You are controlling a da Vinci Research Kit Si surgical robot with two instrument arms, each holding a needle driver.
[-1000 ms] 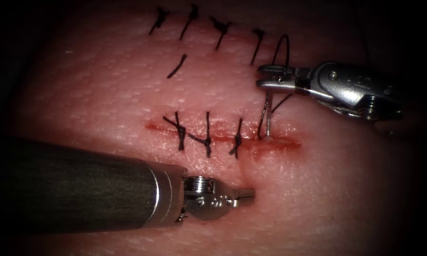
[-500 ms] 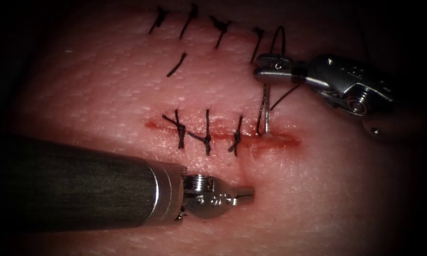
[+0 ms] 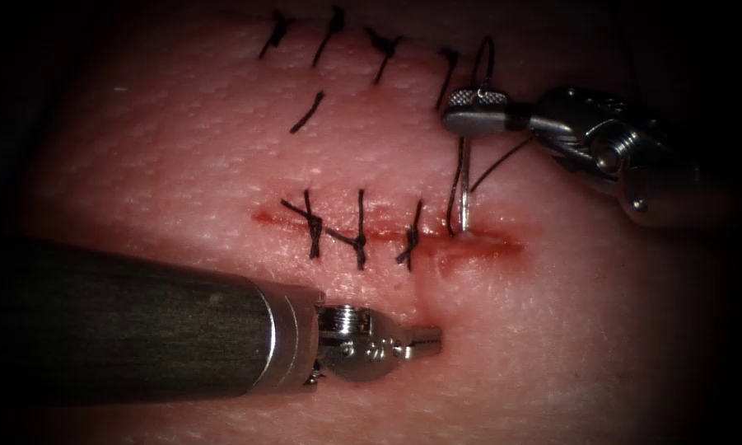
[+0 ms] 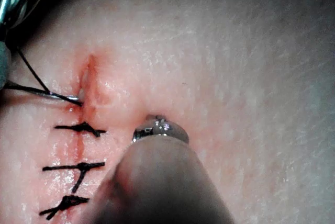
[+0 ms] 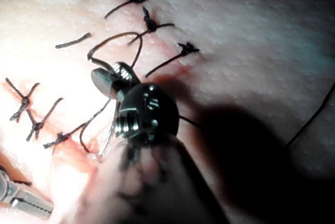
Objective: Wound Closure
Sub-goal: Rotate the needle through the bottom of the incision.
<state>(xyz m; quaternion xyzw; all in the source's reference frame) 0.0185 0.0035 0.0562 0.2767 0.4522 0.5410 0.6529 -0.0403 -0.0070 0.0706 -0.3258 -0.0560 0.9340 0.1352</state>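
The tissue [image 3: 181, 148] has a horizontal cut [image 3: 486, 245] with red fluid along it. My right tool [image 3: 463, 111] hangs above the cut's right end, jaws shut on the curved needle [image 3: 464, 185] near its back end. The needle stands almost upright with its tip in the tissue at the cut's upper edge. Dark thread [image 3: 487, 70] loops above these jaws, and another strand runs beside the needle. My left tool [image 3: 427, 336] lies below the cut, jaws shut and empty, its tip pressing a dimple into the tissue. The left wrist view shows the needle [image 4: 52, 96] entering the cut [image 4: 86, 77].
Three tied stitches [image 3: 359, 235] cross the cut left of the needle. A second row of stitches [image 3: 383, 49] runs along the top, with a loose cut end of thread [image 3: 307, 115] below it. The left tool's dark shaft [image 3: 123, 321] covers the lower left.
The right tool has rolled at its wrist and lifted slightly, standing the needle more upright, its tip still in the tissue. The left tool has not moved.
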